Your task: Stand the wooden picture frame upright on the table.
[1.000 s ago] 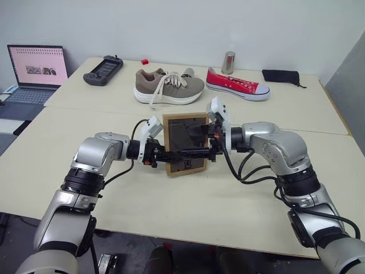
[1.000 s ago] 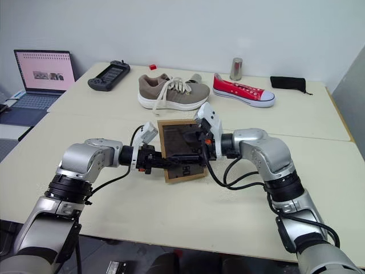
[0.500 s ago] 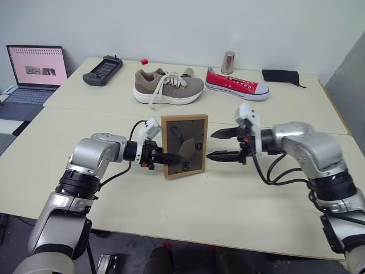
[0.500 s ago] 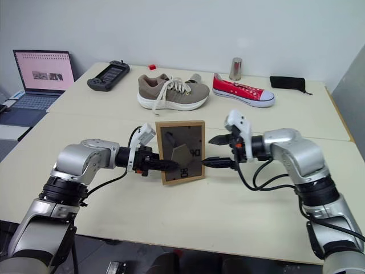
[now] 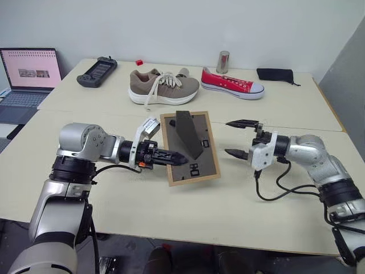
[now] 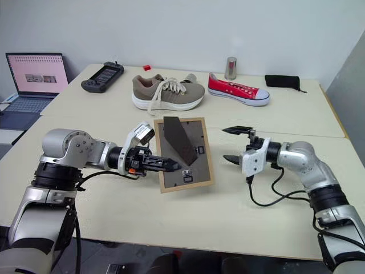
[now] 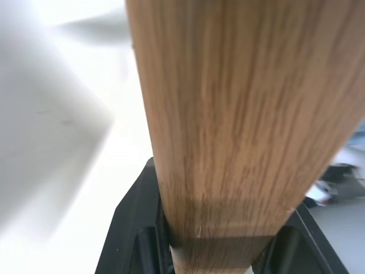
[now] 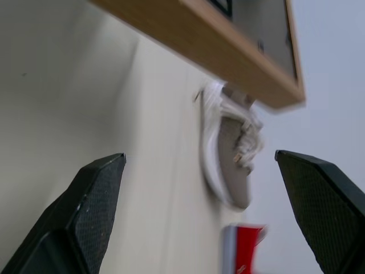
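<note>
Right claw (image 5: 238,137) withdrawn, spread wide, empty; left claw (image 5: 171,157) grasping wooden picture frame (image 5: 190,147) edge

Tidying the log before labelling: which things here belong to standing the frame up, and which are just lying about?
Job:
wooden picture frame, gripped by the left hand
table
right hand, open, beside the frame

Lying about:
tan shoe
red shoe
metal cup
game controller
laptop
black pouch

This looks like a robot test room or lab. Big cream tables (image 5: 171,222) are pushed together by a bare white wall. An open laptop (image 5: 28,74) sits at ten o'clock, and shoes (image 5: 162,87) lie at twelve o'clock.
</note>
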### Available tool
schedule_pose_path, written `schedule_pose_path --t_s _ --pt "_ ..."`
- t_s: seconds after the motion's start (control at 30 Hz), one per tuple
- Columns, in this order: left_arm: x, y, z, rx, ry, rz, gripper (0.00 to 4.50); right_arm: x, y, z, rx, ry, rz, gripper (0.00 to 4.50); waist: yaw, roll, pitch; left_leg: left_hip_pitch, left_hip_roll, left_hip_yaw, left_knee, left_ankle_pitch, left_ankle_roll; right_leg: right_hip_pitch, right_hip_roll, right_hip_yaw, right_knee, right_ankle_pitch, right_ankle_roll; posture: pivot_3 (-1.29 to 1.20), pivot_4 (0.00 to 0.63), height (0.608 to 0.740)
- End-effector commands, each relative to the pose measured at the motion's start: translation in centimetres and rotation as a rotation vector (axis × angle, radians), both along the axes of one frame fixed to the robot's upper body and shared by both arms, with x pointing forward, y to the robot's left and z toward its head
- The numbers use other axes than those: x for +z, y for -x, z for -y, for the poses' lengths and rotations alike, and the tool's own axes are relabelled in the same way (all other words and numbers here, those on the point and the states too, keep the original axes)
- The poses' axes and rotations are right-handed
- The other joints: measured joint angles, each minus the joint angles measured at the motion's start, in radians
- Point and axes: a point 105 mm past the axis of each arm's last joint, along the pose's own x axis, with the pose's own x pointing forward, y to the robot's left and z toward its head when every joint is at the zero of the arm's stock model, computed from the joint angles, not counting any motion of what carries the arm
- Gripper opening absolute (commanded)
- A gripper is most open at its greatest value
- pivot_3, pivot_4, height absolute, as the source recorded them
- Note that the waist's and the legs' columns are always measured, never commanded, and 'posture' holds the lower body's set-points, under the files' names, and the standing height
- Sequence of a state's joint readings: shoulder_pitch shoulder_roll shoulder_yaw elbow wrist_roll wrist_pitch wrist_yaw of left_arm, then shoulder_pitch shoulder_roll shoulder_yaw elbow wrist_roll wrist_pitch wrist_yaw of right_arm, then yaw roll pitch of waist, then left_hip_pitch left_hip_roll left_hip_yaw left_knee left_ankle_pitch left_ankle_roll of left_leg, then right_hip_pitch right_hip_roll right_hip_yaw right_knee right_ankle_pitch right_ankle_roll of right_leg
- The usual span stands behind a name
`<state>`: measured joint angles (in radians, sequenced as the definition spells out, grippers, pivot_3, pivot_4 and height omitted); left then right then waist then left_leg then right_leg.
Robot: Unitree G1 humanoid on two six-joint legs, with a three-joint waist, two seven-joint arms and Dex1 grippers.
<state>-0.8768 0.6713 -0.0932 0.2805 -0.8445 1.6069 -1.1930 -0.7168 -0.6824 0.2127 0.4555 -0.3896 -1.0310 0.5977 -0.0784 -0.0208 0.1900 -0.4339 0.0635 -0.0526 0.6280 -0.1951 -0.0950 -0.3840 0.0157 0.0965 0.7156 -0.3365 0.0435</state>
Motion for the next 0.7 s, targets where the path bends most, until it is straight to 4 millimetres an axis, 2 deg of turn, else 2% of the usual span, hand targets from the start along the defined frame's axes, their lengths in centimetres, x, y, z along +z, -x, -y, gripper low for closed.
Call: schedule_pose_path --t_s 0.03,0.2,0.33,0.37,0.4,0.6,0.7 --pt "1.3 1.2 1.0 -0.072 0.06 0.031 1.28 2.3 1.1 -1.3 0.143 -0.061 0.234 4.46 -0.002 0.0 0.0 0.0 0.0 0.0 0.0 0.0 -0.001 0.0 0.0 0.0 0.0 0.0 0.0 0.0 0.15 0.74" --pt "2.0 1.3 1.2 -0.069 0.086 0.022 1.28 3.3 0.8 -3.2 0.212 -0.094 0.347 4.46 -0.002 0.0 0.0 0.001 0.0 -0.001 0.0 0.002 -0.003 0.0 -0.001 0.0 0.001 0.0 0.0 0.0 0.15 0.74" --pt "1.8 1.9 1.4 -0.072 0.081 0.047 1.28 2.4 0.2 -4.7 0.238 -0.053 0.357 4.46 -0.003 0.0 0.0 0.001 -0.001 -0.001 0.0 0.002 -0.004 0.001 -0.001 0.0 0.001 0.0 0.0 0.0 0.15 0.74" --pt "1.8 2.0 1.4 -0.072 0.079 0.051 1.28 2.2 0.1 -4.7 0.241 -0.046 0.36 4.1 -0.004 0.0 0.0 0.001 -0.001 -0.001 0.0 0.002 -0.004 0.001 0.0 0.0 0.001 0.0 0.0 0.0 0.15 0.74" --pt "1.8 2.1 1.3 -0.071 0.087 0.047 1.28 2.2 0.0 -4.6 0.244 -0.047 0.362 3.96 -0.004 0.0 0.0 0.001 -0.001 -0.001 0.0 0.002 -0.004 0.001 0.0 0.0 0.001 0.0 0.0 0.0 0.15 0.74" --pt "1.5 2.3 1.3 -0.055 0.085 0.04 1.28 2.7 -0.4 -4.2 0.237 -0.063 0.426 2.38 -0.004 0.0 0.0 0.001 -0.002 -0.001 0.0 0.002 -0.004 0.001 -0.002 0.0 0.002 0.0 0.0 0.0 0.15 0.74" --pt "1.5 2.1 1.4 -0.042 0.094 0.04 1.28 3.0 -0.1 -4.2 0.26 -0.081 0.449 1.76 -0.004 0.0 0.0 0.001 -0.002 -0.002 0.0 0.002 -0.004 0.001 -0.002 0.0 0.002 0.0 0.0 0.0 0.15 0.74"
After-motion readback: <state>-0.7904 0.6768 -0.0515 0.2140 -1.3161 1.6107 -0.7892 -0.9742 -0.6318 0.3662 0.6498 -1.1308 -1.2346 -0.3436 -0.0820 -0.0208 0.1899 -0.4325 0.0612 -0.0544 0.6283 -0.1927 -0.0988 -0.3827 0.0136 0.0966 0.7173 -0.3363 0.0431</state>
